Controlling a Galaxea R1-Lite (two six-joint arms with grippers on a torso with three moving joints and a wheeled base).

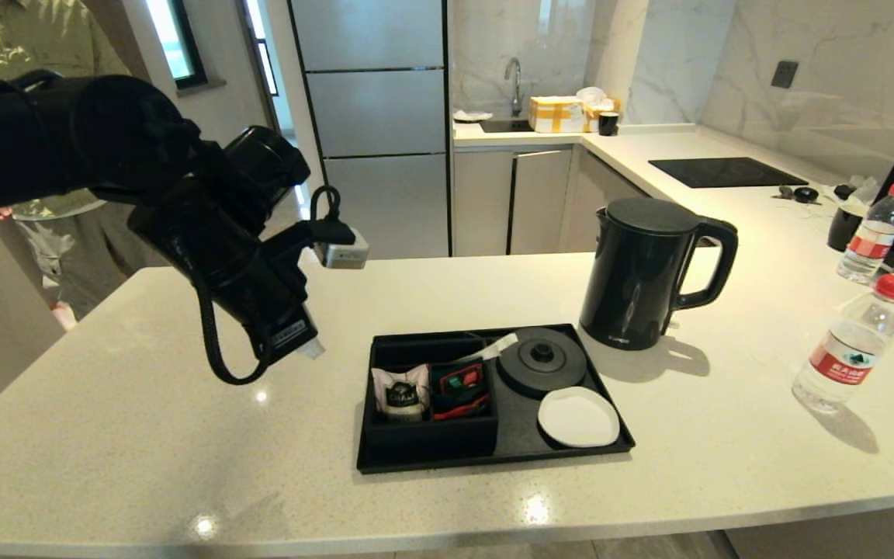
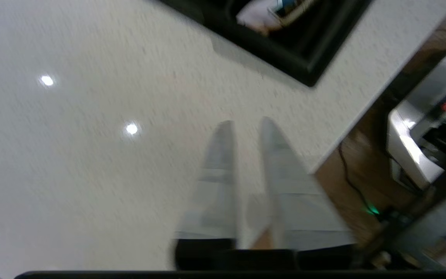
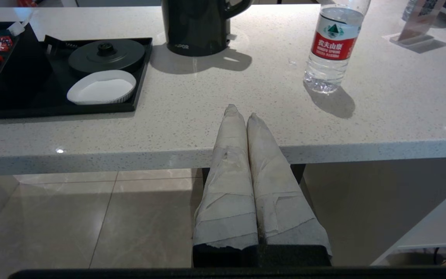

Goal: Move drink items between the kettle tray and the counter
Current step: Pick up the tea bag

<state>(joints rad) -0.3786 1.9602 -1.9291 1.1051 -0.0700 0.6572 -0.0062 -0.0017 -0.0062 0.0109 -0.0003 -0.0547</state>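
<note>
Two water bottles stand upright on the counter (image 1: 183, 466), long axes vertical and red caps up: the nearer water bottle (image 1: 850, 345) well to the right of the kettle tray (image 1: 493, 458), the farther bottle (image 1: 872, 233) behind it near a dark screen. Beside the tray's far right corner, off its round kettle base (image 1: 542, 362), the kettle (image 1: 641, 272) stands upright on the stone, its loop handle pointing right, away from the tray, and its spout edge toward the left. Inside the tray's near-left compartment the sachet (image 1: 400, 392) stands on end, top edge up, with red-and-green packets (image 1: 461, 388) in the next compartment and the white coaster (image 1: 577, 417) lying flat at the tray's near right. Left of the tray, the left gripper (image 2: 246, 128) hangs above bare counter, angled down, its wrapped fingers slightly parted and holding nothing. Higher than the counter's front edge, toward the tray's right, the right gripper (image 3: 240, 114) is parked, fingers pressed together and empty.
</note>
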